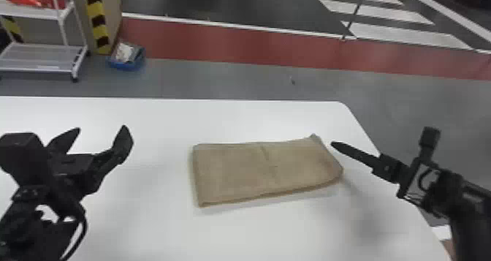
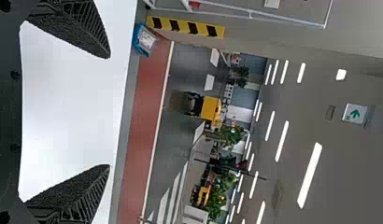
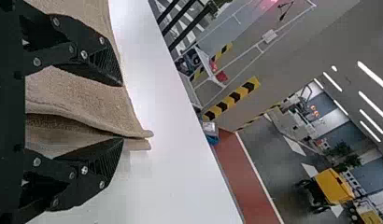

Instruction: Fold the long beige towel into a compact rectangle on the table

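left gripper hangs over the white table, fingers apart; my right gripper is spread too, by the towel's right end. the beige towel lies flat, a layered oblong: early folds look done, maybe one more left.

Beige towel—matt, seemingly soft cloth

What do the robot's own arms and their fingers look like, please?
Both the left arm and the right arm are black, with angular, blocky joints. A thin black cable curves along the left one. The left fingers and right fingers are black, tapering to narrow tips, with fine ridges; round metallic screws dot the right finger linkages.
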Controlling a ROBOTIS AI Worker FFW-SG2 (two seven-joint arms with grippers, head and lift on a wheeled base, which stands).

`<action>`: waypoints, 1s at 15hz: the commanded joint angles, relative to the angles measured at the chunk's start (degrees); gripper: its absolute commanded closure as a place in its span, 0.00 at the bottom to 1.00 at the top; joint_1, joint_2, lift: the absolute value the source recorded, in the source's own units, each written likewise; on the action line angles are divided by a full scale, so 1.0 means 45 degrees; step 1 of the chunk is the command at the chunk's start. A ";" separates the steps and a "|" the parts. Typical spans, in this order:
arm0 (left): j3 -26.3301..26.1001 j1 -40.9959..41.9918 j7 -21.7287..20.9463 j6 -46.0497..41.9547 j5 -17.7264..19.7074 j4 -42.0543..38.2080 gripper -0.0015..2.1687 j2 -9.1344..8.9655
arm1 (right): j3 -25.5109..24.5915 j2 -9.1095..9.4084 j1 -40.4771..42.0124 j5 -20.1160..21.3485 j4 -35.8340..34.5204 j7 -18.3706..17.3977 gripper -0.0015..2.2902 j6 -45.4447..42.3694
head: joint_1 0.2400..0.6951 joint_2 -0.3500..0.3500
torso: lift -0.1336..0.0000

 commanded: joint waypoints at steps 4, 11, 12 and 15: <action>-0.0192 0.0683 -0.0499 0.1912 0.0762 -0.1213 0.02 0.0054 | -0.1911 0.0450 0.2070 -0.1344 -0.2415 -0.0057 0.02 -0.0482 | 1.00 0.08 | 0.07; -0.1871 0.0038 -0.0030 0.4803 0.2188 -0.1858 0.10 -0.0082 | -0.3826 0.1739 0.4960 -0.1715 -0.4466 0.0001 0.03 -0.4739 | 1.00 0.00 | 0.07; -0.2262 -0.0255 0.0028 0.4959 0.2071 -0.1526 0.10 -0.0160 | -0.3845 0.1758 0.5292 -0.1950 -0.4466 0.0021 0.03 -0.5286 | 1.00 0.00 | 0.07; -0.2614 -0.0645 0.0595 0.6287 0.1895 -0.1037 0.10 -0.0492 | -0.3611 0.1739 0.5585 -0.2008 -0.4446 0.0080 0.03 -0.6341 | 1.00 0.00 | 0.07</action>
